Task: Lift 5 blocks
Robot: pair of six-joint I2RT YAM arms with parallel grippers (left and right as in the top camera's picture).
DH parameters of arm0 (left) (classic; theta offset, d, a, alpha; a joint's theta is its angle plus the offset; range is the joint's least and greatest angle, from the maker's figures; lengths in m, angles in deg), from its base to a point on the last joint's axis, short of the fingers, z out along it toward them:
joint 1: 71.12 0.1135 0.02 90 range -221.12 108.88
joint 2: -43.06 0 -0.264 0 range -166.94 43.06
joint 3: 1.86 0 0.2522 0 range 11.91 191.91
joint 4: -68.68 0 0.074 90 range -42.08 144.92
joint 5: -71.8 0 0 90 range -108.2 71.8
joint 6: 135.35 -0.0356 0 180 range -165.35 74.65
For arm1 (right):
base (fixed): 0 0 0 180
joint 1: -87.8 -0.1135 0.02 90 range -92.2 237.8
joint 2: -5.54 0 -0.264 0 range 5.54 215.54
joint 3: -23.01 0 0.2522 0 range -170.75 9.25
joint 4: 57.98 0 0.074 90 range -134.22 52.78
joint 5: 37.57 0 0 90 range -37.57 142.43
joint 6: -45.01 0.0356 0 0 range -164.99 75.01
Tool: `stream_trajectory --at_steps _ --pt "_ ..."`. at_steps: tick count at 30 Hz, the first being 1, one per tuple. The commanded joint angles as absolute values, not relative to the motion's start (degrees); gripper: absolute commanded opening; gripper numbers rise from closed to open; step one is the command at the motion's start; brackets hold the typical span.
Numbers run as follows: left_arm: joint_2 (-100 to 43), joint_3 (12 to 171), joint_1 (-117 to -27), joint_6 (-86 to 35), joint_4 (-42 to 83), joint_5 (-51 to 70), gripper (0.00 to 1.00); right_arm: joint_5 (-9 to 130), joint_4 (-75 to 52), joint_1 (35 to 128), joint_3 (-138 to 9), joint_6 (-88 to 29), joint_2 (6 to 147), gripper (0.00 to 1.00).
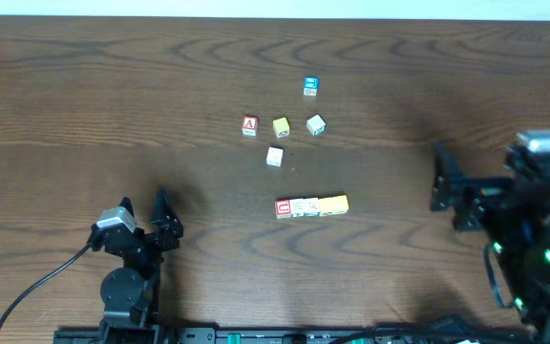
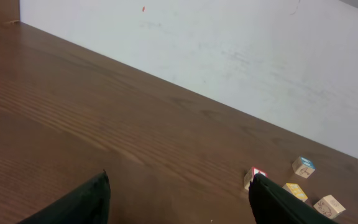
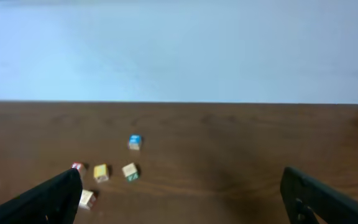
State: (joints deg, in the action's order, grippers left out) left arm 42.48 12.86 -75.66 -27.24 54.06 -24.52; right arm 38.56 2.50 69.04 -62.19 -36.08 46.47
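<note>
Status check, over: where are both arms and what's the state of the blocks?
Left gripper open, empty, parked near-left. Right gripper open, empty, at right edge. Row of blocks touching mid-table, none lifted; loose blocks scattered beyond. Path clear.

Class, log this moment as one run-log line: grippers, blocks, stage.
left gripper: open, empty | right gripper: open, empty | row of blocks: on table, touching | loose blocks: scattered behind | stage: nothing lifted
</note>
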Motion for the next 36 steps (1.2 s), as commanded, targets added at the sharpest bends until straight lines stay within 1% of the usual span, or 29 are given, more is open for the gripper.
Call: stream_trajectory --at_steps 1,5,9,14,23,29,36 --pt "42.8 12.1 -75.3 -27.9 51.3 -25.3 0.72 40.3 2.7 72.2 -62.0 -35.9 43.9 0.99" --pt "42.8 12.1 -75.3 -28.0 51.3 -25.3 0.72 40.5 1.8 74.0 -58.6 -36.6 38.9 0.99" --pt "42.8 12.1 -75.3 -27.9 51.3 -25.3 0.72 40.5 -3.4 74.0 -51.2 -38.2 31.6 0.99" --pt "42.8 12.1 -75.3 -28.0 51.3 -25.3 0.72 42.1 -13.3 74.0 -39.3 -38.2 22.2 0.99" --pt "42.8 12.1 -75.3 -28.0 51.3 -25.3 0.72 48.8 -31.8 73.8 -22.3 -38.2 15.5 0.99" --pt "42.8 12.1 -75.3 -28.0 51.3 -25.3 0.72 48.4 -33.4 74.0 -13.2 -39.8 5.7 0.99" --pt "42.8 12.1 -75.3 -28.0 51.3 -25.3 0.72 48.4 -35.2 75.8 -8.7 -39.9 5.8 0.99"
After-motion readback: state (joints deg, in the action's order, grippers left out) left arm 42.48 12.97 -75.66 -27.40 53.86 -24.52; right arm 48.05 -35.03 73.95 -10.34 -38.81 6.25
